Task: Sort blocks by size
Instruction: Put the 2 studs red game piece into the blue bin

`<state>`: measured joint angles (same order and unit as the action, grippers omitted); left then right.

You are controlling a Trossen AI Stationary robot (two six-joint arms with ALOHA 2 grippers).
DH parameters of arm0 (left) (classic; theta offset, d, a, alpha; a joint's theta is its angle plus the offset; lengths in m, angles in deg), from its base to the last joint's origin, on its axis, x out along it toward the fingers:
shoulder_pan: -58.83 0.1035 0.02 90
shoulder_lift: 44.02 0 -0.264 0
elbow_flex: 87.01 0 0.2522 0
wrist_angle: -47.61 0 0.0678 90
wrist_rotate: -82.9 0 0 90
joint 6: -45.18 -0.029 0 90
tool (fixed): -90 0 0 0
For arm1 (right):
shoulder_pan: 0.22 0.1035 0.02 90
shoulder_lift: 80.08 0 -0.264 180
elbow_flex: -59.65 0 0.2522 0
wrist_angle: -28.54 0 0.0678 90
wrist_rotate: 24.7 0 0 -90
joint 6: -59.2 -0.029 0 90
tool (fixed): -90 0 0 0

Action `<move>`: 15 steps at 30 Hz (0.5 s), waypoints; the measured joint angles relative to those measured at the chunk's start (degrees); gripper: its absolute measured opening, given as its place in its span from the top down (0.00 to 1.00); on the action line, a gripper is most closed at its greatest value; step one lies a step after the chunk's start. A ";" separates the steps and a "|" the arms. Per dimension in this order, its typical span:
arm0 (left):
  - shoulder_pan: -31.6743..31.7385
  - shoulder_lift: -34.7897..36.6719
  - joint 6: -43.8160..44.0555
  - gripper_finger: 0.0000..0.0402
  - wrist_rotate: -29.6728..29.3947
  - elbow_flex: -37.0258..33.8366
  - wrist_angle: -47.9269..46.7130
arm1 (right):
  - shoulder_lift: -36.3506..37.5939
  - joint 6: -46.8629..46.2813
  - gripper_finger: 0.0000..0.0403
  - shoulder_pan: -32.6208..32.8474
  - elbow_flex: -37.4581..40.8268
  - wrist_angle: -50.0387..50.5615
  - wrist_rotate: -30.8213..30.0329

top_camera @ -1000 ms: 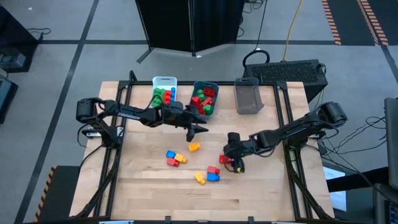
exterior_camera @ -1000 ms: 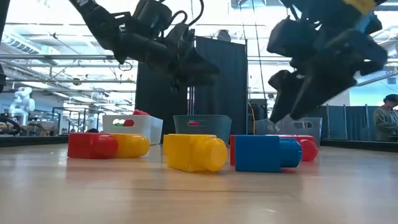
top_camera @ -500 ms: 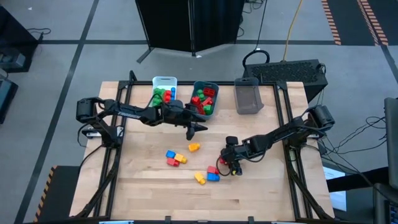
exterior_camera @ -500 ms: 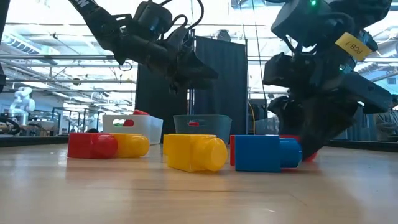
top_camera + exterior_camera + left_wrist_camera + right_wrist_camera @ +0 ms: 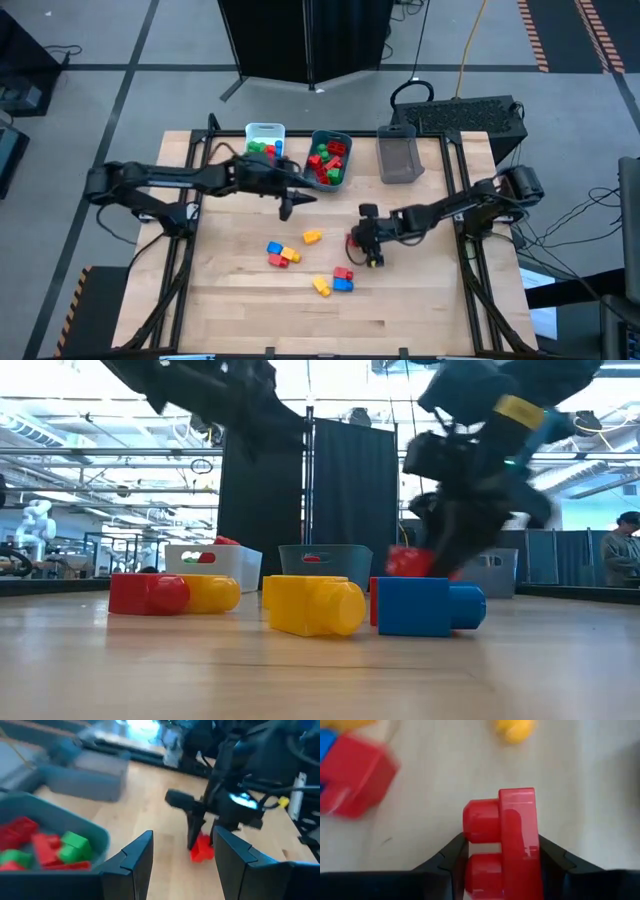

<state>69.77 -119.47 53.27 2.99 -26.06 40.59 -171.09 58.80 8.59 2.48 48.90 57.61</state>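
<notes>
While left claw (image 5: 287,207) gapes, right claw (image 5: 501,870) grips red block (image 5: 512,840) (clear of table).

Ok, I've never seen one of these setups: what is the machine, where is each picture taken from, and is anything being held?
It is a robot with two dark arms at a wooden table. One picture looks straight down, one looks level across the tabletop, and two come from cameras on the wrists. The right pincer is shut on a red brick, lifted clear of the wood. The left pincer hangs open and empty near the teal bin. That bin and the white bin hold bricks; the grey bin looks empty. Loose bricks in red, yellow and blue lie mid-table.
</notes>
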 joint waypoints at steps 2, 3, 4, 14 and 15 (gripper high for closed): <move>-0.64 3.16 -1.02 0.60 -2.99 -1.11 -0.35 | 0.55 4.21 0.63 -2.94 -1.53 -0.74 -0.06; -1.11 4.26 -1.43 0.60 -4.43 -1.66 -0.59 | 0.69 6.19 0.63 -4.48 -2.49 -1.27 0.02; -1.40 5.20 -1.48 0.60 -5.83 -2.10 -0.27 | 0.71 8.18 0.63 -6.08 -3.58 -1.82 0.06; -2.35 7.67 -0.94 0.60 -10.44 -5.61 -1.96 | -0.26 18.03 0.62 -21.93 -15.99 -2.67 5.61; -2.34 7.64 -0.94 0.60 -10.49 -5.64 -1.94 | -0.92 18.02 0.62 -23.51 -17.04 -3.07 7.16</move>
<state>67.43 -111.83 52.34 -7.49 -31.69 38.65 -172.01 76.83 -14.92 -14.56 45.83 64.77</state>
